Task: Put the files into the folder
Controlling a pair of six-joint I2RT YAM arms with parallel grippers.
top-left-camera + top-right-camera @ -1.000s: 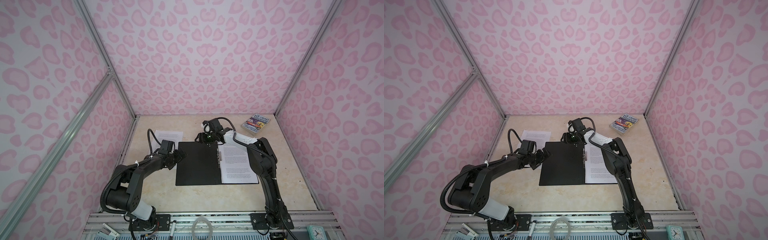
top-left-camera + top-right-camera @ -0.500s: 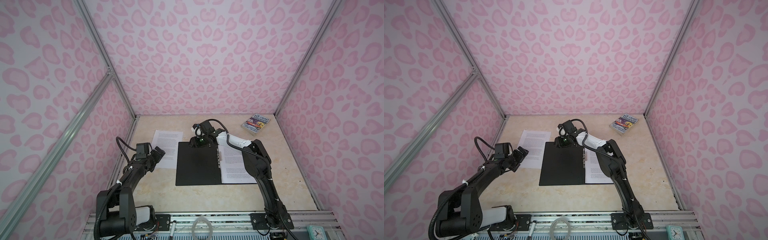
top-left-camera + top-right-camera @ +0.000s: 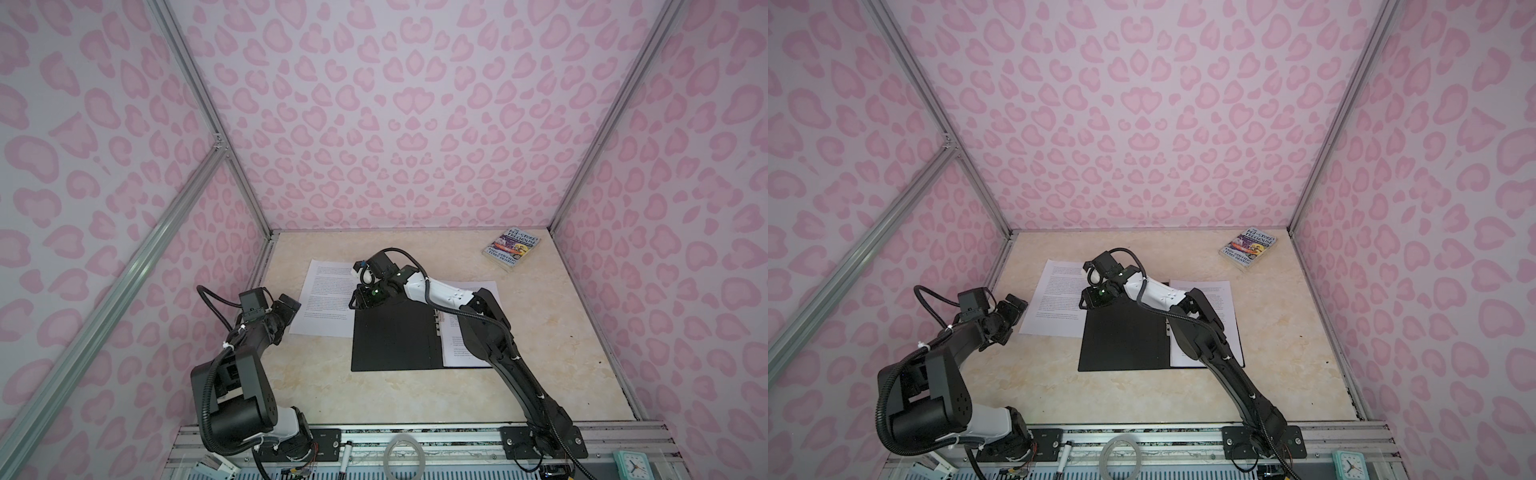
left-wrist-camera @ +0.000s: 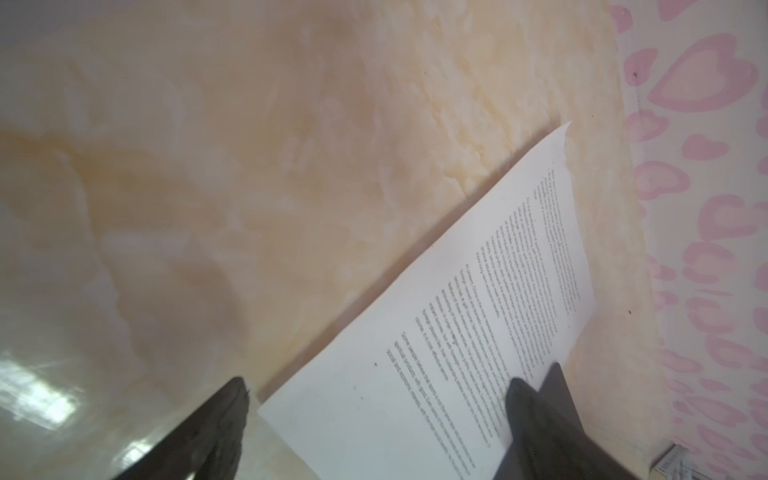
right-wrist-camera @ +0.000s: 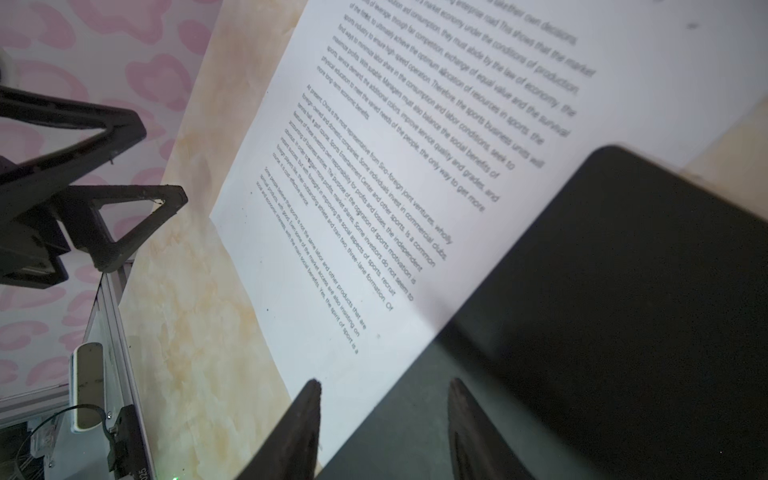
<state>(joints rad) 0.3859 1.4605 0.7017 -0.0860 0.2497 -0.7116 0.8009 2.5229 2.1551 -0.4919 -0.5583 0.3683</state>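
Note:
The folder [image 3: 395, 336] [image 3: 1125, 340] lies open and flat, black inside up, in both top views. Printed files [image 3: 467, 345] rest on its right half, partly hidden by my right arm. More of the files [image 3: 328, 299] [image 3: 1054, 299] lie on the table left of it, tucked slightly under its left edge. My right gripper [image 3: 359, 297] [image 5: 384, 399] hovers open over the folder's [image 5: 602, 311] far left corner, straddling its edge and the files [image 5: 374, 166]. My left gripper [image 3: 291, 309] [image 4: 378, 399] is open at the near left corner of the loose files [image 4: 457, 311].
A colourful paperback book [image 3: 513, 249] [image 3: 1250, 247] lies at the far right corner. Pink patterned walls close in three sides. A metal clip [image 3: 435, 322] runs along the folder's spine. A small clock [image 3: 631, 461] and a tape ring [image 3: 405, 455] sit on the front rail.
My left arm has pulled back leftward from the folder's left edge to the loose files. My right gripper has slid left along the folder's far edge, and its jaws have narrowed.

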